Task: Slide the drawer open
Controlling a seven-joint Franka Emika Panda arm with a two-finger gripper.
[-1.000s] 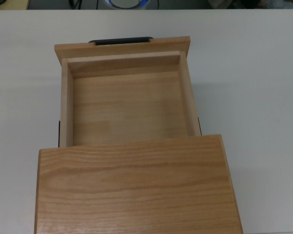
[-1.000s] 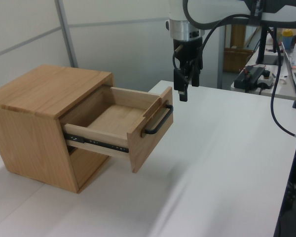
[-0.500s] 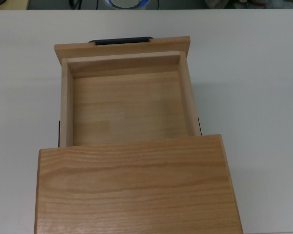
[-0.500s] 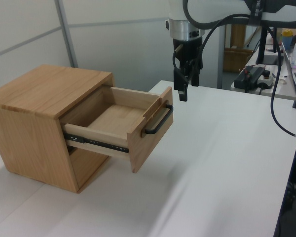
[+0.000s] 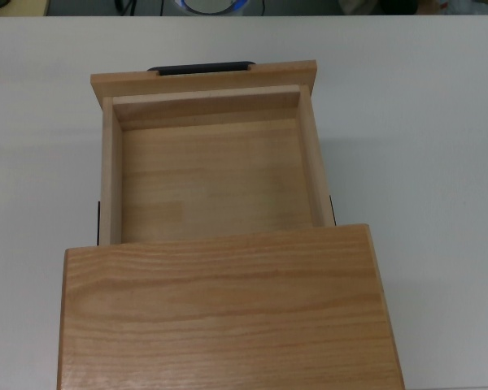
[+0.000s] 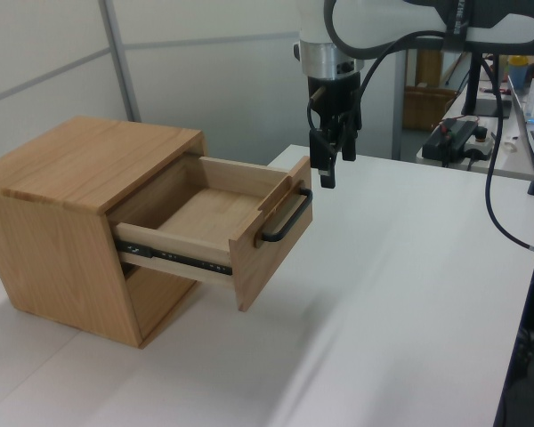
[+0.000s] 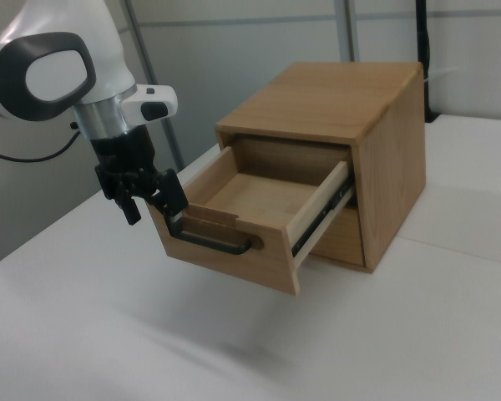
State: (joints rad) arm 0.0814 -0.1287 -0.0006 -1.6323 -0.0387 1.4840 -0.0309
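Observation:
The light-wood drawer (image 5: 211, 179) stands pulled well out of the wooden box (image 5: 228, 317), toward the top view's upper edge, and its tray is empty. Its black bar handle (image 5: 201, 68) sits on the front panel (image 6: 269, 245). The gripper (image 6: 329, 171) hangs from the white arm just above and beyond the handle (image 6: 285, 218), apart from it. In the right view the gripper (image 7: 153, 205) is open, its fingers spread beside the front panel's upper corner, above the handle (image 7: 213, 242), with nothing between them. The top view does not show the gripper.
The box (image 6: 71, 169) rests on a white table (image 6: 400, 294), whose edge runs down the left view's right. Behind it a desk carries a black power strip (image 6: 458, 133) and cables. Grey partition walls (image 6: 44, 62) stand behind the box.
The gripper has shifted slightly toward the left view's left, nearer the drawer's front panel. The drawer has not moved.

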